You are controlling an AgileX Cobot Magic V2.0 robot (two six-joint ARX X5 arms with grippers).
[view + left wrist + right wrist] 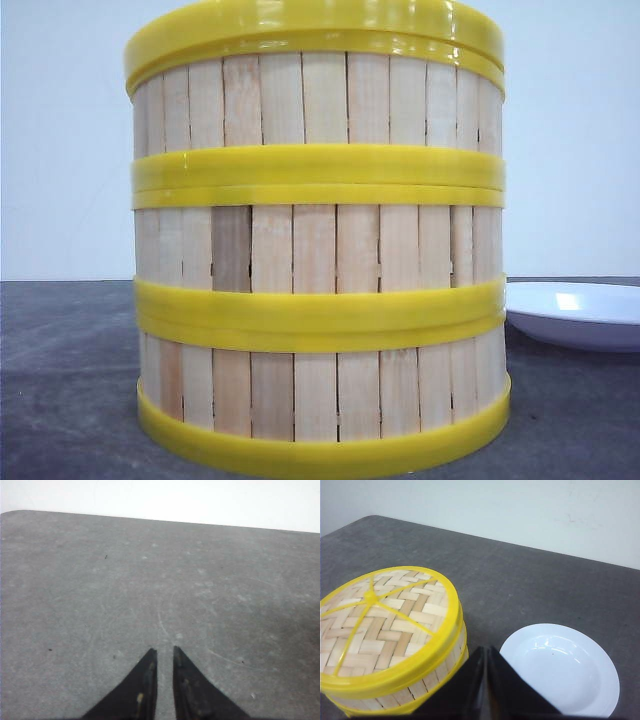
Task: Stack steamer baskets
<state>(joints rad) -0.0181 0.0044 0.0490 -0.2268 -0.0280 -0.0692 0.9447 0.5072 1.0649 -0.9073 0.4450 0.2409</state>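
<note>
Steamer baskets (pixel 318 250): three round baskets stand one on top of another in a tall stack, right in the middle of the front view and very close to that camera. Each has pale wooden slats and thick yellow rims, and the rims of one basket touch the rims of the next.

Lid (pixel 382 625): a woven lid with a yellow rim and a small yellow knob sits on top of the stack — yellow spokes run out from the knob. From the front only its yellow edge shows at the very top.

Plate (pixel 575 312): a white plate lies flat on the table just to the right of the stack. It has nothing in it. In the front view its left part is hidden behind the stack, so no gap shows.

Table (pixel 150 590): a dark grey top with pale scuff marks, and a white wall behind it.

Left gripper (pixel 165 652): its two black fingers are nearly together, with only a thin slit between the tips. They hold nothing and hang over bare table.

Right gripper (pixel 486 652): its fingers are pressed together — no gap shows. They hold nothing. The tips point between the stack and the plate.
</note>
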